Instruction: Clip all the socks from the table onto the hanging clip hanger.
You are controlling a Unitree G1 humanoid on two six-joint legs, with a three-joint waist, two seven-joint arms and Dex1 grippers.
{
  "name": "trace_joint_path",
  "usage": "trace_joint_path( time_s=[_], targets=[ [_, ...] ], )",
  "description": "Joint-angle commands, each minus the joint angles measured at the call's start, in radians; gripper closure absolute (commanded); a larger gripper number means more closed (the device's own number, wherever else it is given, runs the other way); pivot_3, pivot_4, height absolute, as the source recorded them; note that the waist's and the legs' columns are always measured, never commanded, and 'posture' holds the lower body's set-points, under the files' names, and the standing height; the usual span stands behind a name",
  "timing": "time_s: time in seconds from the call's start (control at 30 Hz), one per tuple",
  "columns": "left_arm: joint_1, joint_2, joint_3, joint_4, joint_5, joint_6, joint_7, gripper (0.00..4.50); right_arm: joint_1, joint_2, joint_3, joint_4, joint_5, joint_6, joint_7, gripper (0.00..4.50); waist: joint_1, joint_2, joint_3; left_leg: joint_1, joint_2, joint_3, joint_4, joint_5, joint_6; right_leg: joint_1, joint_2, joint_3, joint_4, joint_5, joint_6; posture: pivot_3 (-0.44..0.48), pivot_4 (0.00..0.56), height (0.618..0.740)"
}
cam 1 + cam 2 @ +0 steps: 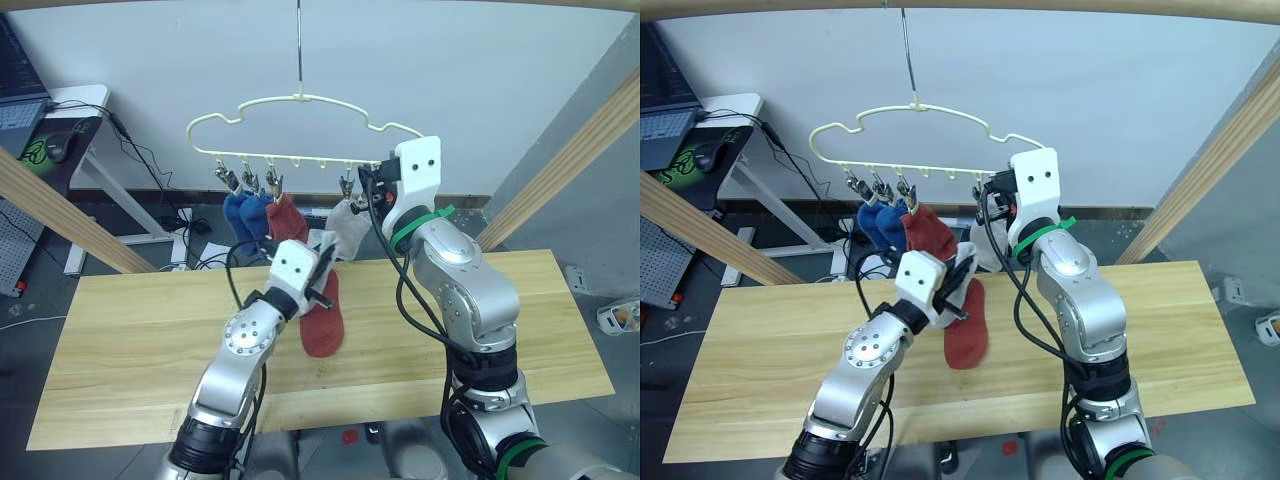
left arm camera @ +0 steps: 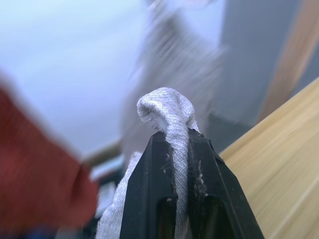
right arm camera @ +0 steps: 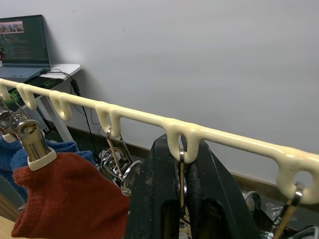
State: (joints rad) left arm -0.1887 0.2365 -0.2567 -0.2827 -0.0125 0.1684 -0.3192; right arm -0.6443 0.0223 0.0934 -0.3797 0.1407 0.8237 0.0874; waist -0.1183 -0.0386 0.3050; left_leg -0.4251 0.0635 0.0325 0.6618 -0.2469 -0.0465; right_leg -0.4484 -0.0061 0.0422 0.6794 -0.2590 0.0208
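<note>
Two blue socks [image 1: 243, 212], one red sock [image 1: 285, 218] and a grey sock [image 1: 350, 232] hang clipped on the clip hanger [image 1: 300, 130], a second red sock [image 1: 322, 318] lies mid-counter [image 1: 120, 330], the left pincer [image 2: 175, 144] pinches the other grey sock [image 2: 167, 107], and the right pincer [image 3: 180, 164] squeezes a clip [image 3: 181, 174] on the hanger's bar.

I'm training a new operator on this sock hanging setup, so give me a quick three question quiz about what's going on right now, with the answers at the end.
1. True or false: the left gripper is shut on a light grey sock.
2. Which sock lies flat on the table? A) blue B) rust red C) grey
3. Fill in: the right gripper pinches a metal ____ on the clip hanger.

Key:
1. True.
2. B, the rust red sock lies beside the left arm.
3. clip, next to the hung grey sock.
</note>
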Motion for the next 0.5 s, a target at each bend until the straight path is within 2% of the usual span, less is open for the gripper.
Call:
trace_joint_path(
  time_s=[0.03, 0.23, 0.5],
  targets=[
    [-0.017, 0.005, -0.048, 0.006, 0.063, -0.126, -0.016, 4.49, -0.039, 0.017, -0.01, -0.085, 0.028, 0.001, 0.001, 4.5, -0.002, 0.0, 0.0, 0.0, 0.0, 0.0, 0.0, 0.0, 0.0, 0.0, 0.0, 0.0, 0.0, 0.0, 0.0, -0.227, 0.3, 0.74],
    [-0.07, -0.006, -0.053, 0.108, 0.165, -0.246, 0.033, 4.49, -0.052, 0.025, -0.017, -0.114, 0.037, 0.037, -0.006, 4.5, -0.022, 0.0, 0.0, -0.001, 0.0, 0.0, 0.0, 0.0, 0.0, -0.001, 0.0, 0.0, 0.0, 0.0, 0.0, -0.249, 0.298, 0.74],
    [-0.126, -0.058, -0.036, 0.209, 0.232, -0.315, 0.122, 4.49, -0.047, 0.026, -0.015, -0.14, 0.037, 0.07, -0.009, 4.5, -0.03, 0.0, 0.0, -0.001, 0.0, 0.0, 0.0, 0.0, 0.0, -0.001, 0.0, 0.0, 0.0, 0.0, 0.0, -0.263, 0.303, 0.74]
  ],
)
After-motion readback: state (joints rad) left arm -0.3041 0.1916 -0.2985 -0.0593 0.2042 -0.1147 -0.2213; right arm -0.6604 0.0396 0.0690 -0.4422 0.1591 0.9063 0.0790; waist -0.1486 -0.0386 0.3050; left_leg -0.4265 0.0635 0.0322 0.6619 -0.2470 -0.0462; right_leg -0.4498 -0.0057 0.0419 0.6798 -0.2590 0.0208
